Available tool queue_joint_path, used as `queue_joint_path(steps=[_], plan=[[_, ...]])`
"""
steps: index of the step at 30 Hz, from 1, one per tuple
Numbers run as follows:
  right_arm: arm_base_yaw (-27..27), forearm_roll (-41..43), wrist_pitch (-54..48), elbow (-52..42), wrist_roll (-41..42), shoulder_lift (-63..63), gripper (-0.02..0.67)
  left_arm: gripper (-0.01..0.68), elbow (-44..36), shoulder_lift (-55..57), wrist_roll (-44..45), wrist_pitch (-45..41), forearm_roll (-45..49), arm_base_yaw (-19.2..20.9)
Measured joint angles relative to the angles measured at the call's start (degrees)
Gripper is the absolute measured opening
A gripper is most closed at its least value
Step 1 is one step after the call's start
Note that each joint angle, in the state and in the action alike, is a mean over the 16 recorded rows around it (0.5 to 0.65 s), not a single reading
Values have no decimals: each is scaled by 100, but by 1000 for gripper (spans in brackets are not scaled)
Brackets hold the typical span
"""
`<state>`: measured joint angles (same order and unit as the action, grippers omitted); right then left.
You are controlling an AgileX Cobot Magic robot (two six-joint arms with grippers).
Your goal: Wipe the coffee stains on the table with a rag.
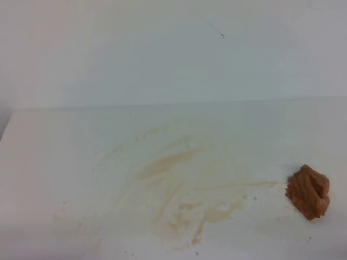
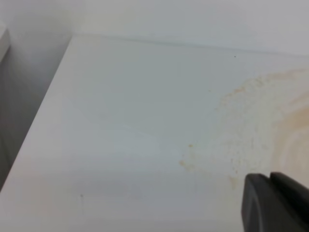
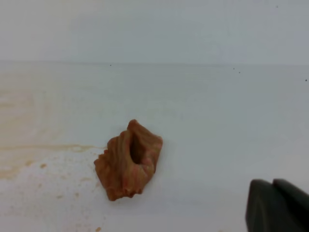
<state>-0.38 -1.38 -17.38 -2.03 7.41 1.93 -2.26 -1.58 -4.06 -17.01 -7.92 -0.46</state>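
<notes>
Pale tan coffee stains [image 1: 179,189] smear across the middle of the white table [image 1: 65,162], with a darker streak at their centre. The orange-brown rag [image 1: 308,191] lies crumpled at the right edge of the stains, with nothing touching it. Neither arm shows in the exterior high view. In the right wrist view the rag [image 3: 129,160] sits left of my right gripper [image 3: 272,182], whose dark fingers are pressed together and empty at the lower right. In the left wrist view my left gripper [image 2: 269,178] is likewise shut and empty, low over the speckled edge of the stains [image 2: 270,121].
A white wall [image 1: 162,54] rises behind the table and carries a small dark mark [image 1: 219,32]. The table's left edge [image 2: 43,116] drops off to a grey gap in the left wrist view. Small brown droplets [image 3: 43,166] dot the surface near the rag.
</notes>
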Motion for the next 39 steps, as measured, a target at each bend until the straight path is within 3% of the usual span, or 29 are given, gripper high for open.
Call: queue_joint_path(steps=[39], plan=[[1,6,-16,22,-10,-47,-2,0,28,30,-1,-11,0,0]])
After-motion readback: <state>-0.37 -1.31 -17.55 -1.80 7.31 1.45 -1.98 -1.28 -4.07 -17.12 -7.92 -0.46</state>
